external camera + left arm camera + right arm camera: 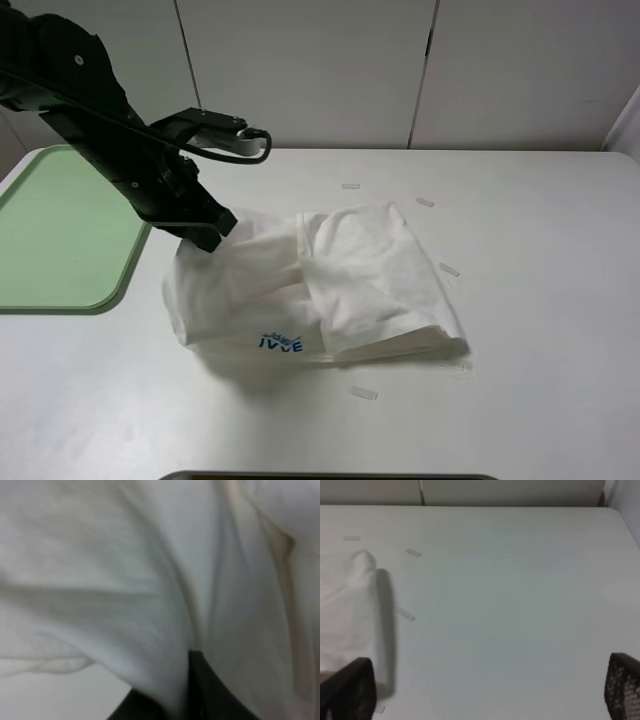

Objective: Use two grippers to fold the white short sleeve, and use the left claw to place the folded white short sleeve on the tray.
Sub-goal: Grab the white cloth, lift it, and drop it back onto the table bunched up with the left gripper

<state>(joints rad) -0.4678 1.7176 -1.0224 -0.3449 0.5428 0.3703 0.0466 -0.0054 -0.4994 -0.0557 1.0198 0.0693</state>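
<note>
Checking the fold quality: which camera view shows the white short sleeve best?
Exterior high: the whole white short sleeve is in view, loosely folded, its left part held up off the table, blue logo visible, left tool at its far left corner. The left wrist view shows only close-up fabric folds; the right wrist view catches just one edge.

Right pincer (487, 685) fingers (350, 690) spread wide over table (520, 580). White shirt (350, 610) edge just beyond one finger. Paper scraps (413, 553) ahead, near shirt.

One white short sleeve (370, 270), one tray (60, 230), four paper scraps (350, 186) (425, 202) (449, 269) (362, 393), two hands (205, 233) (485, 687)
</note>
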